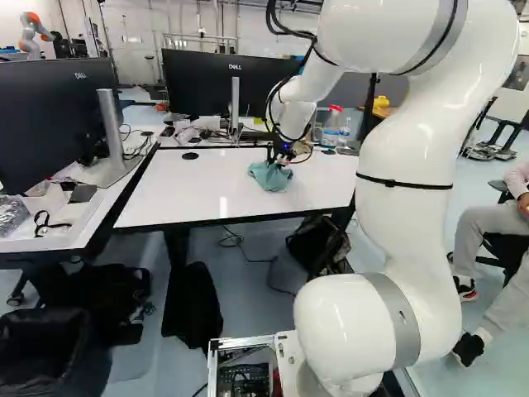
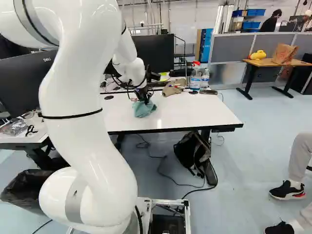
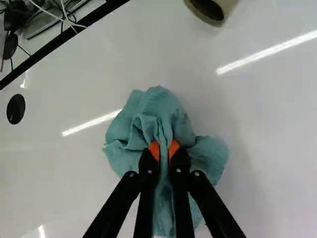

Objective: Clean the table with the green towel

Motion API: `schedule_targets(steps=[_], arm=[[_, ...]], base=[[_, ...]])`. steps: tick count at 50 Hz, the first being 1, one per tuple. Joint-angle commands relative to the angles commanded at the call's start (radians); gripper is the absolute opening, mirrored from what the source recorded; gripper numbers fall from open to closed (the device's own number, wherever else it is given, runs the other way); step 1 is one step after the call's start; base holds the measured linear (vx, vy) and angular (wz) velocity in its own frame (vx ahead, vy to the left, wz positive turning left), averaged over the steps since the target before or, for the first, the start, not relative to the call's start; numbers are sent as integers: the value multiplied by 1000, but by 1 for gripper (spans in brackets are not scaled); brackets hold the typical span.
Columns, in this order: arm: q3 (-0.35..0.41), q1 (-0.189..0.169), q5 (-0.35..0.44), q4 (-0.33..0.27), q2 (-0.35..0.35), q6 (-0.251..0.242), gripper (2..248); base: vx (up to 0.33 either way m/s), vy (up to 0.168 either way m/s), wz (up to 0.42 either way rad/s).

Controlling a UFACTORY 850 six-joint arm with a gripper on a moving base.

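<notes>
- The gripper [image 2: 145, 101] is pointing down over the bench [image 1: 182, 198], its fingers standing nearly together and pinching a fold of the green towel [image 3: 126, 134] from both sides.
- The orange pads [image 3: 154, 149] are gripping that fold (only a narrow ridge of cloth is fitting between them).
- The towel is lying bunched on the white benchtop directly under the gripper [image 3: 164, 148], its folds spreading ahead of the fingers and to both sides, and a strip of it running back beneath them.
- A round black disc [image 3: 16, 109] is sitting in the benchtop, off to the gripper's left and well apart from the towel.
- A tan roll [image 3: 226, 11] is showing its dark open end ahead of the gripper, apart from the towel.
- A spray bottle [image 2: 195, 78] with a red top and a clear bottle [image 2: 205, 79] are standing side by side on the bench, beyond the gripper and to its right.
- A monitor [image 1: 202, 83] is rising beyond the gripper, and another monitor [image 1: 50, 120] is standing well to its left.
- A dark backpack [image 2: 191, 152] is resting on the floor, lower than the gripper and to its right.
</notes>
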Motion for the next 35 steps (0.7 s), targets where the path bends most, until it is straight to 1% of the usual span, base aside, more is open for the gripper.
schedule_targets(steps=[20, 35], arm=[[87, 44, 0, 0, 71, 0, 41], [158, 69, 0, 0, 131, 0, 41]], base=[[0, 0, 0], [0, 0, 0]])
